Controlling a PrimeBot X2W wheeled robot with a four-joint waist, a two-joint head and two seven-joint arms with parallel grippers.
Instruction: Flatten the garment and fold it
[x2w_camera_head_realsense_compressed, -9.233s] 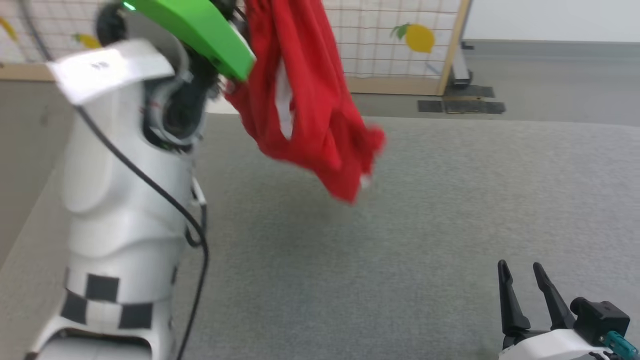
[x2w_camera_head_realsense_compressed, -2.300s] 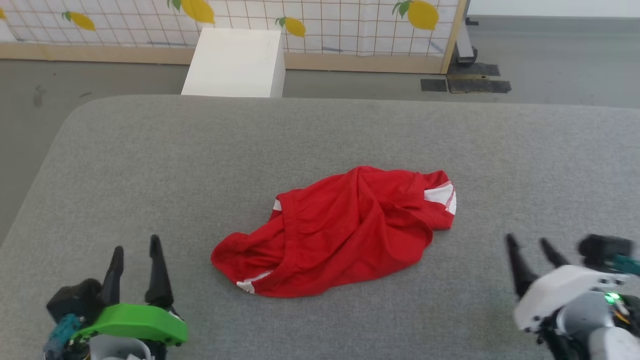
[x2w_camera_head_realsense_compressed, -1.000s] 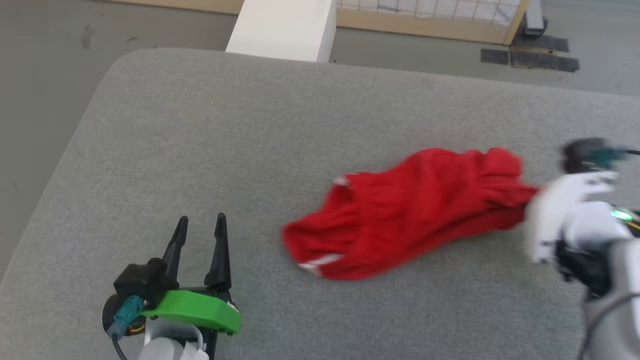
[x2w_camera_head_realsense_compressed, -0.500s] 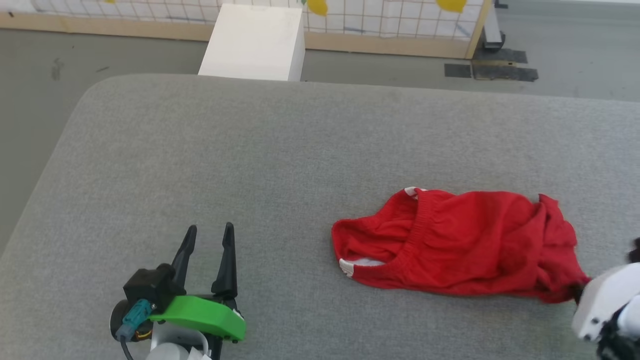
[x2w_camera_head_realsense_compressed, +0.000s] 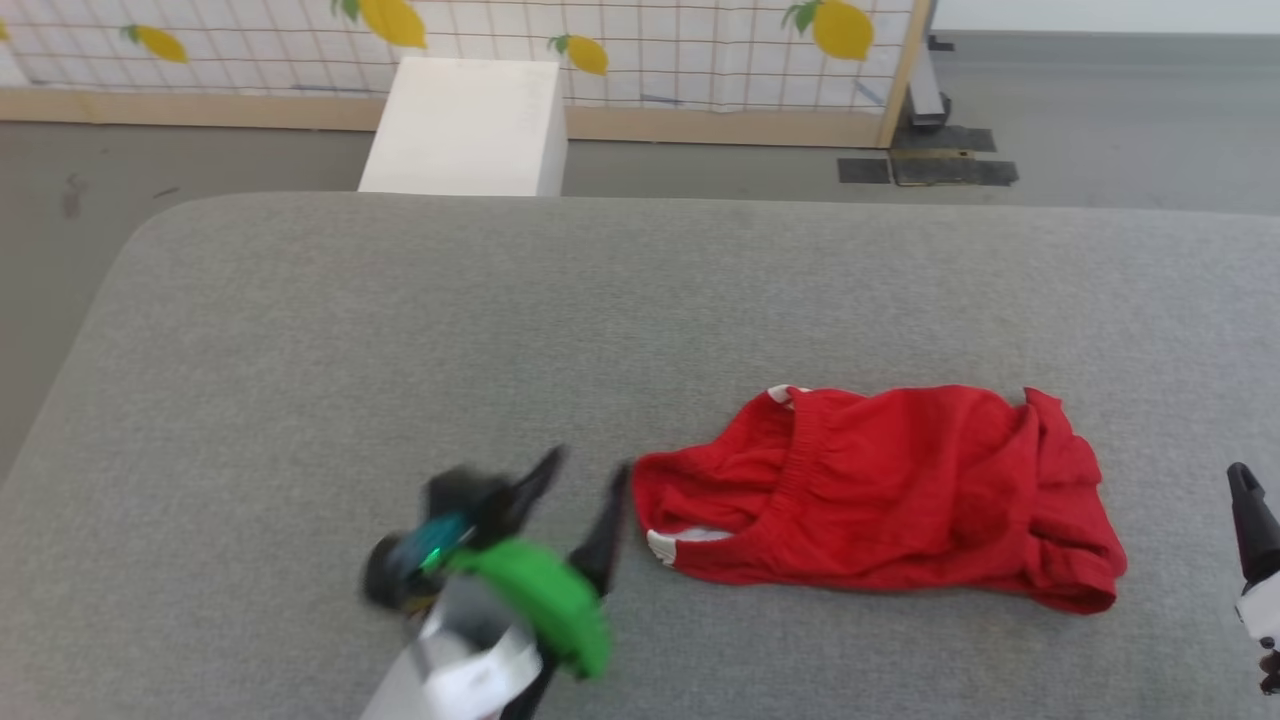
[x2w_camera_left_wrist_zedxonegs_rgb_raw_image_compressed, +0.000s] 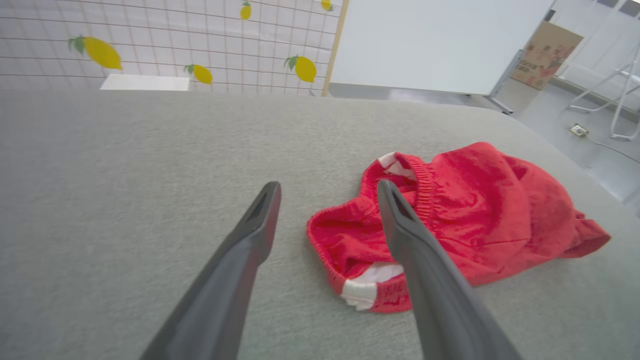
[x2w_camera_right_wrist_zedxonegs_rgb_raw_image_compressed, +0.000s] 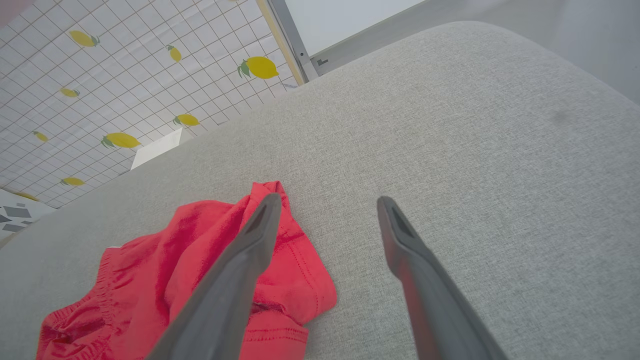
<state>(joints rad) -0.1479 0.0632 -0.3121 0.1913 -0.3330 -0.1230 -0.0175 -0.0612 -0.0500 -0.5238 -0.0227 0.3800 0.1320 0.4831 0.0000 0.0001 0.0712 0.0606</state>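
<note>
The red shorts lie crumpled on the grey padded table, right of centre. Their elastic waistband faces left, and a white trim patch shows at the near-left corner. My left gripper, blurred with motion, is open just left of that waistband end. In the left wrist view the left gripper is open and empty, with its right finger over the shorts. My right gripper is open and empty, beside the right end of the shorts. One of its fingers shows at the right edge.
A white box stands on the floor beyond the table's far edge. Behind it runs a lemon-print grid screen on a wooden frame. Dark mats lie on the floor at the back right. The table's left corner is rounded.
The right gripper has let go of the shorts' right end and drawn back to the right. The left gripper has swung right, up to the waistband end. The camera has also shifted.
</note>
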